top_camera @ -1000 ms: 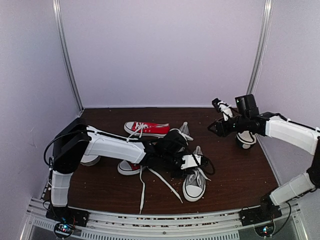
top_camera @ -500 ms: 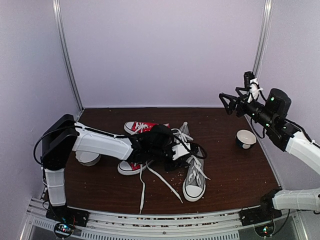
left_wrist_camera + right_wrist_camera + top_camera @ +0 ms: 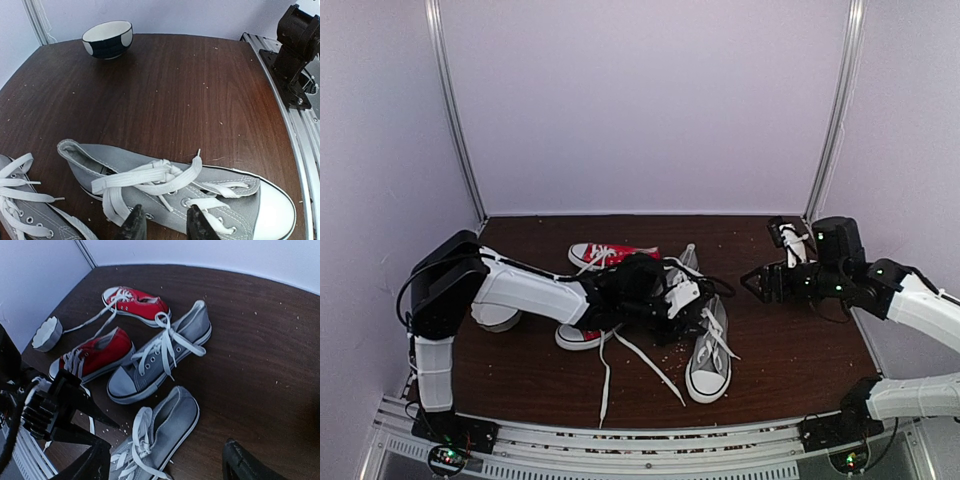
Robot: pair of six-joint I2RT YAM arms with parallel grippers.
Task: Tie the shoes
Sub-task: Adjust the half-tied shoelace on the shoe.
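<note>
Two grey shoes lie at mid-table. The near one (image 3: 708, 362) (image 3: 235, 192) (image 3: 165, 432) points its white toe cap at the front edge, and its white laces (image 3: 150, 176) are crossed into a loose knot. The other grey shoe (image 3: 691, 261) (image 3: 162, 352) (image 3: 30, 212) lies behind it with its laces tied in a bow, partly hidden by my left arm. My left gripper (image 3: 695, 308) (image 3: 165, 226) hovers just over the near shoe's eyelets, jaws a little apart and holding nothing. My right gripper (image 3: 767, 262) (image 3: 167, 471) hangs wide open to the right of the shoes.
Two red sneakers (image 3: 612, 257) (image 3: 577, 336) lie left of the grey pair, long laces trailing toward the front. A white bowl (image 3: 496, 318) sits at the left and a dark-patterned bowl (image 3: 107, 38) at the right. Crumbs dot the brown table (image 3: 790, 350).
My right arm rose to the back right corner, then came back toward the grey shoes with its jaws wider. My left gripper rose slightly over the near shoe.
</note>
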